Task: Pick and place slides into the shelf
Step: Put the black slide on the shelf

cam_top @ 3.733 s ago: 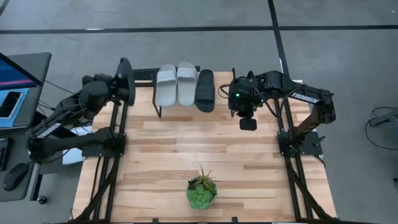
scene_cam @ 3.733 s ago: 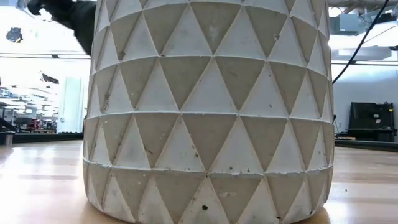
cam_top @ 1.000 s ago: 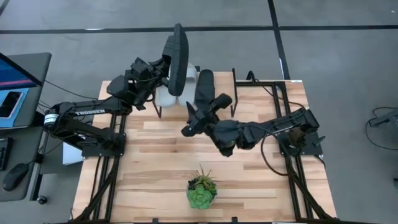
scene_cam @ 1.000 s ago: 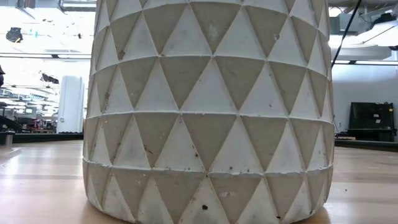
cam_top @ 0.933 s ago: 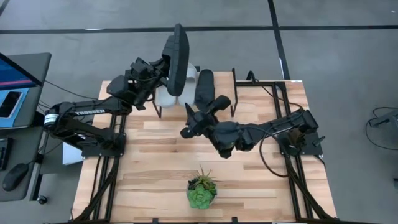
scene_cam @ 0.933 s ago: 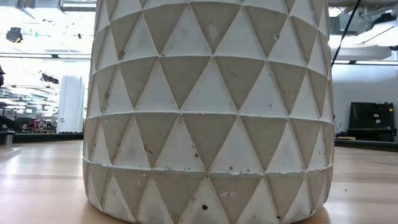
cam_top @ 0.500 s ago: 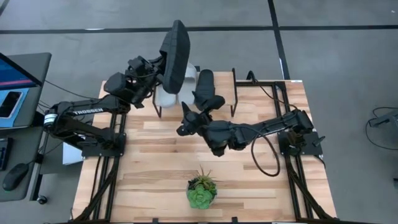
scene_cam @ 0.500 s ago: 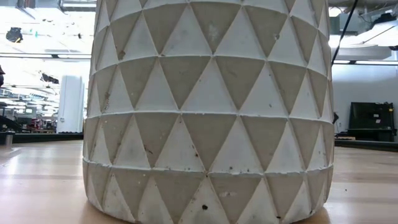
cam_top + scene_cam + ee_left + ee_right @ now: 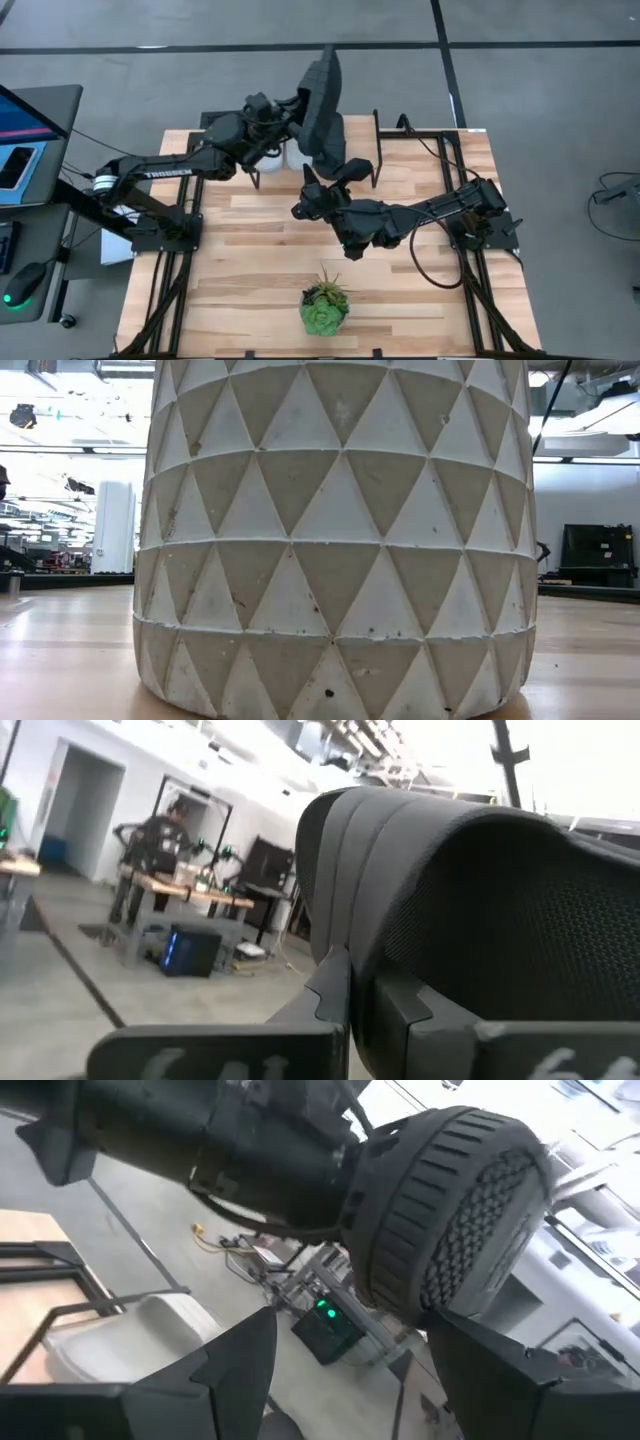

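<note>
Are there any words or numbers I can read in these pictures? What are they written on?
"TROSSEN" - white letters on the left arm, seen from above.
White lettering on the left gripper fingers in the left wrist view: too blurred to read.
The black slide it holds, the right gripper, the plant pot and the monitor at the picture's left edge: no text I can read.

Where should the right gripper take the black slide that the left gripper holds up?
Probably at the rounded free end of the black slide, pinching across the sole from below. The slide is held roughly upright, the left gripper clamps its far side, and the open right gripper faces that free end.
</note>
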